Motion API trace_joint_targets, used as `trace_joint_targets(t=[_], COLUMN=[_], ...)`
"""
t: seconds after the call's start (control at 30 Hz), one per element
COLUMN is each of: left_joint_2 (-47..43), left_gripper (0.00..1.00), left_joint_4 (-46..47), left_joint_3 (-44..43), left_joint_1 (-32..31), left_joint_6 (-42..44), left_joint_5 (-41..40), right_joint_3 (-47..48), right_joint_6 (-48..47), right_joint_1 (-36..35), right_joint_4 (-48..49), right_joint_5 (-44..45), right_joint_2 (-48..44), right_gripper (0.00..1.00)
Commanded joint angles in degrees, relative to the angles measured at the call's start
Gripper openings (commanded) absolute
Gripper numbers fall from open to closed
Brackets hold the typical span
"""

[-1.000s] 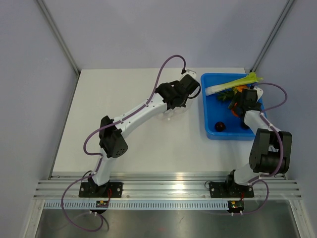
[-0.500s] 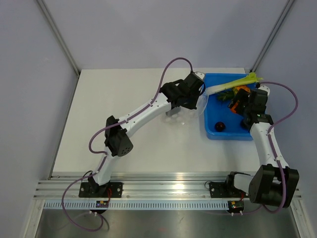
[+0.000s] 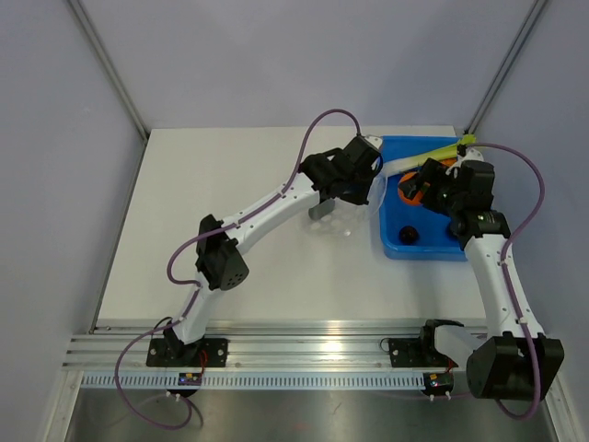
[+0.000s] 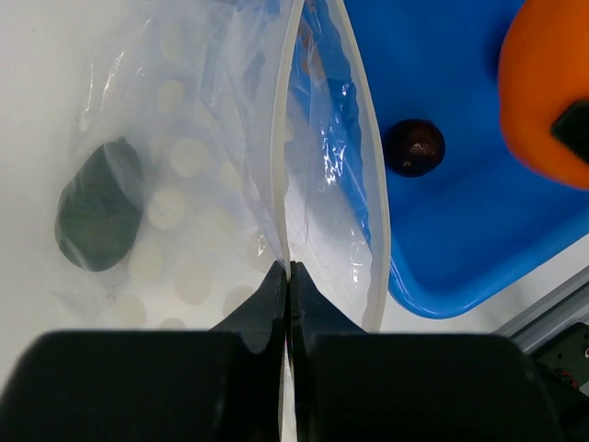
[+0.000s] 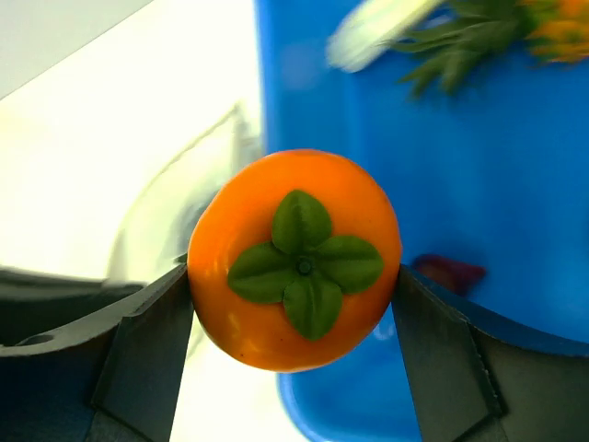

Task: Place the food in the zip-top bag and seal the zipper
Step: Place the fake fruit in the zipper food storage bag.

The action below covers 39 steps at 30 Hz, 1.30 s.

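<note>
My left gripper (image 4: 288,269) is shut on the white zipper strip (image 4: 279,157) of the clear zip-top bag (image 4: 184,166). It holds the mouth open in a loop beside the bin, and it also shows in the top view (image 3: 361,184). A dark oval piece (image 4: 97,216) lies inside the bag. My right gripper (image 5: 294,276) is shut on a round orange fruit (image 5: 294,258) with a green four-leaf top. It holds the fruit above the bin's left part, near the bag mouth (image 3: 411,184). A small dark round piece (image 4: 414,147) lies in the bin.
The blue bin (image 3: 433,250) stands at the back right of the white table. A pale green stalk (image 5: 377,28) and leafy orange pieces (image 5: 552,28) lie at its far end. A purple-dark piece (image 5: 446,272) lies on the bin floor.
My right gripper has risen from the bin with the orange fruit and moved left toward the bag. My left gripper has carried the bag's edge right, up to the bin.
</note>
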<state>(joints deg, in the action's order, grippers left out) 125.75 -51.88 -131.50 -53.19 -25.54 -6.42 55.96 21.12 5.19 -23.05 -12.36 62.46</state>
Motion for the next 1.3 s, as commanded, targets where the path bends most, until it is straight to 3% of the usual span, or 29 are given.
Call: trace_joint_targets(t=[0.0,0.2,0.4,0.63,1.27], left_joint_2=[-1.7,-2.8,-4.5,-6.8,-9.4], left_gripper=[0.0,0.0,0.0,0.0,0.0], left_joint_4=[1.8,1.3,2.3,5.0,9.5], left_joint_3=[-1.7,-0.6,1.1,3.2,6.1], left_joint_1=[0.9,1.2,1.8,4.0,6.3], left_joint_6=[-0.2,0.1,-0.5,-3.1,-5.6], left_joint_5=[0.5,0.1,1.4,9.0,17.6], right_joint_3=[4.6,7.3,3.7,-1.0,1.2], right_joint_6=[2.3,4.6,7.7,10.2,6.8], right_joint_1=[-4.8,-12.8,-13.3,-13.5,-16.3], right_joint_4=[0.9,3.9,9.1,13.9,11.3], right_joint_5=[-3.4,-1.9,-4.2,-5.9,-6.5], right_joint_2=[-1.1,1.9,4.2,7.0,11.9], right_gripper=[0.63,0.63,0.62,0.62,0.61])
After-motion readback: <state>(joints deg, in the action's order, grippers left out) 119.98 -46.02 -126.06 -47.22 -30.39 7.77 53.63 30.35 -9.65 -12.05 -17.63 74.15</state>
